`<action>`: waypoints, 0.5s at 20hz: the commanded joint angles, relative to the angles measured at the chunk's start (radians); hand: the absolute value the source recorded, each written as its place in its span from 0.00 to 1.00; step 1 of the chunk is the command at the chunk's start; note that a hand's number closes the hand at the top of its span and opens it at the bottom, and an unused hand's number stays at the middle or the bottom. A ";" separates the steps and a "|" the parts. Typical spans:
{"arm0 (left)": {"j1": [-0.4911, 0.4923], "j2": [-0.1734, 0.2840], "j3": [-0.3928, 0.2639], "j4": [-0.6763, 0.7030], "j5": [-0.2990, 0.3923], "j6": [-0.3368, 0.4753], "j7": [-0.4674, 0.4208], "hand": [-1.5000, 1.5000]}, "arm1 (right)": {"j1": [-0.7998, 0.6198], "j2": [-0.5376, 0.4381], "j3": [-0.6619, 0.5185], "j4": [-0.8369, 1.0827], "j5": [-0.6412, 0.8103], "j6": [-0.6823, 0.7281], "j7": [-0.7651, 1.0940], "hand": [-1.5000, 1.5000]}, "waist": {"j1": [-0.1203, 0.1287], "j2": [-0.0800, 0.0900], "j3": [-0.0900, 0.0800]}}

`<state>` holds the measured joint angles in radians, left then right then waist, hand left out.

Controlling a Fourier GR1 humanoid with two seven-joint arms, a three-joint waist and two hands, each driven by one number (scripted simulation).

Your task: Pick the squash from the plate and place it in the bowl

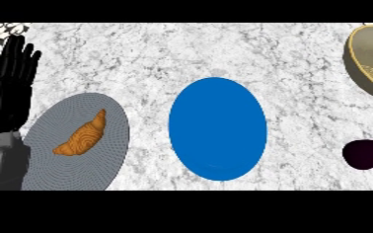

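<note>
A blue plate [217, 128] lies at the middle of the marble counter with nothing on it. A tan bowl [360, 59] is cut off by the view's right edge at the back. No squash shows on either plate. My left hand [16, 79] rests open at the left edge, fingers pointing up, just left of a grey plate [73, 173]. My right hand is out of view.
The grey plate at the front left holds a golden croissant [82, 137]. A dark purple round object [359, 154] sits at the right edge, below the bowl, and is partly cut off. Bare marble lies between the plates and along the back.
</note>
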<state>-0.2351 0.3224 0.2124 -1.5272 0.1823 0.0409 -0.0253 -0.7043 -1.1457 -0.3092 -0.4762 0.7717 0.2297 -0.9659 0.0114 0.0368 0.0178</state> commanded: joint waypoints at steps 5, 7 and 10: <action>-0.001 -0.013 -0.028 0.010 -0.008 -0.012 0.000 0.50 | -0.063 -0.069 -0.051 0.099 -0.134 0.260 -0.208 1.00 | 0.026 -0.012 -0.007; -0.022 -0.022 -0.040 0.004 -0.007 -0.011 0.003 0.50 | -0.078 -0.059 -0.032 0.104 -0.141 0.274 -0.199 1.00 | 0.041 -0.007 -0.007; -0.037 -0.008 -0.039 0.014 -0.011 -0.020 0.007 0.50 | -0.101 -0.076 -0.008 0.111 -0.157 0.330 -0.184 1.00 | 0.049 -0.007 -0.010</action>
<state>-0.2569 0.3119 0.1801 -1.5201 0.1739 0.0289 -0.0177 -0.7764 -1.1997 -0.3291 -0.3946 0.6395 0.3225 -0.9816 0.0461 0.0292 0.0114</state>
